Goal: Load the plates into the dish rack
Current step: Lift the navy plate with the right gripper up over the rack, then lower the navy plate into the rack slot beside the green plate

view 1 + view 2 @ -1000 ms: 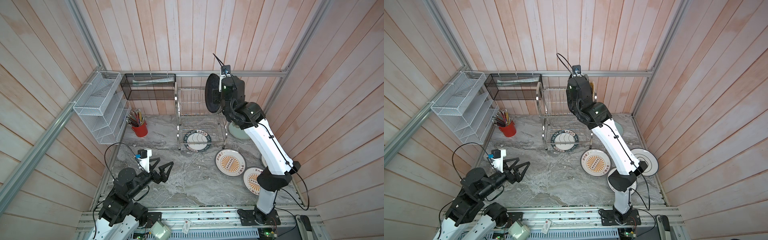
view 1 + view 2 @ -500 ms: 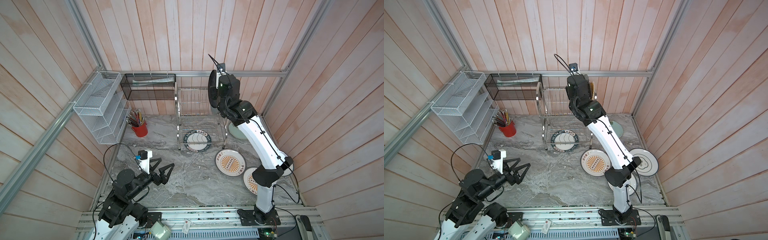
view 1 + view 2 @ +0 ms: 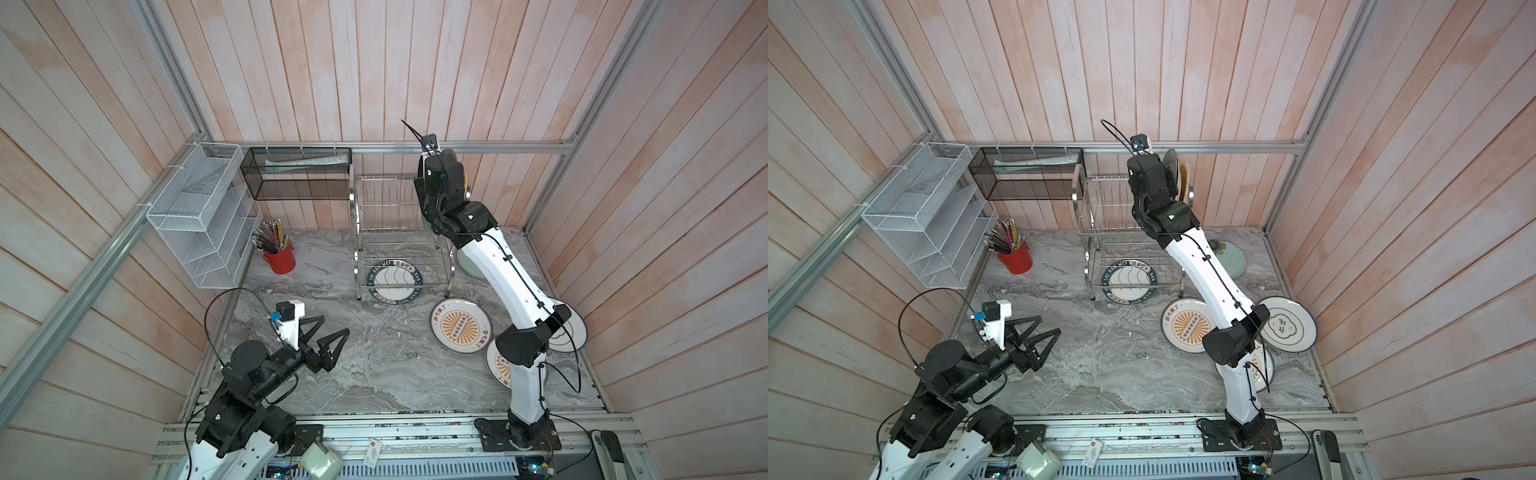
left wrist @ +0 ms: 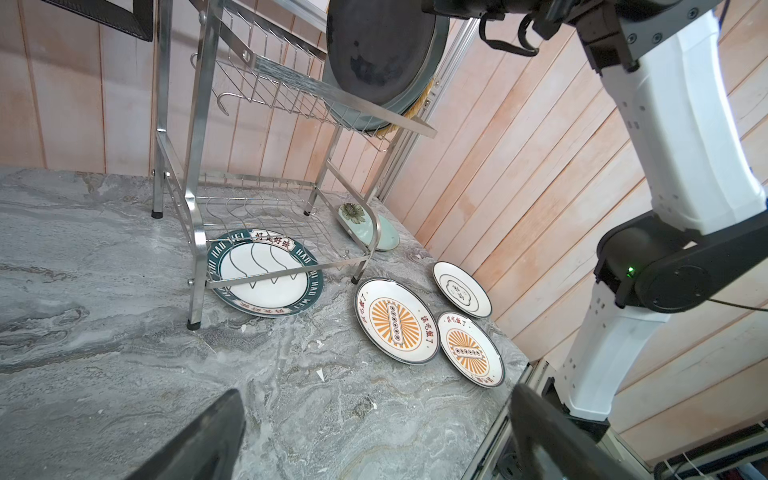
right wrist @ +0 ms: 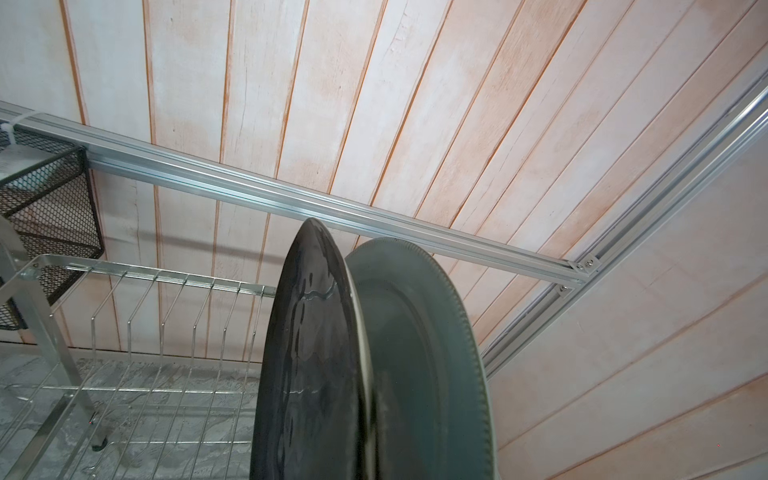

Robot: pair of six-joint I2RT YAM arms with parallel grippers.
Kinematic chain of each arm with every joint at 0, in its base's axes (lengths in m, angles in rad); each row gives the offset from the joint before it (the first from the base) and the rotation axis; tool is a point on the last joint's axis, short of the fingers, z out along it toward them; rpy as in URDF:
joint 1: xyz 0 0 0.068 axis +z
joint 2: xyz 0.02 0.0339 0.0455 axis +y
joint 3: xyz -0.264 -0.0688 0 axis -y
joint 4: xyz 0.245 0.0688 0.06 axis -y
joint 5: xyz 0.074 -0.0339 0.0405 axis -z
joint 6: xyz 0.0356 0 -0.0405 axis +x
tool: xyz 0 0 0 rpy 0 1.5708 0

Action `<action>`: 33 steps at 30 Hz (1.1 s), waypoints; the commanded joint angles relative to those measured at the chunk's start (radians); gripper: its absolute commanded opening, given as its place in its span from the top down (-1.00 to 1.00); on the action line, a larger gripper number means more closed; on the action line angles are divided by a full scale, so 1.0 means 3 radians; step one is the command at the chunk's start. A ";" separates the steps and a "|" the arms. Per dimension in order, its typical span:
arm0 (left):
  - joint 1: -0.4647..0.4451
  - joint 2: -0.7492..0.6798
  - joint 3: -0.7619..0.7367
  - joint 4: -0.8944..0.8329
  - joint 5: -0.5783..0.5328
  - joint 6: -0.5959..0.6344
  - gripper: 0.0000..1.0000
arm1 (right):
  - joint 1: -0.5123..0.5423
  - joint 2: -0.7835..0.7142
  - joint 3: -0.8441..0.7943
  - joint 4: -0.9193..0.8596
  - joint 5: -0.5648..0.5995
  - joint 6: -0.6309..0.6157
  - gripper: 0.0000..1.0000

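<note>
Well away from the dish rack, out in front of its left end, the left gripper sat high over the tabletop, jaws spread wide and empty. A green-lettered plate lay flat under the rack's front edge. At the rack's right end, over the upper tier, the right gripper was clamped on the glossy black plate. The plate stood on edge, its face parallel to the divider prongs and to the grey-teal plate racked just beside it. The slot lay directly below it, so the right arm, much the nearer, likely only had to lower.
</note>
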 commanded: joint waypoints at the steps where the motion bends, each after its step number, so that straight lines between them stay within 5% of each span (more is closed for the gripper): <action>1: 0.0010 -0.0046 -0.0042 0.0067 0.0052 0.0052 -1.00 | -0.0027 -0.0001 0.0025 0.0412 0.0094 -0.0023 1.00; 33: 0.0008 -0.0061 -0.0044 0.0065 0.0041 0.0048 -1.00 | -0.0029 0.0255 0.0131 -0.0057 0.0038 0.0374 1.00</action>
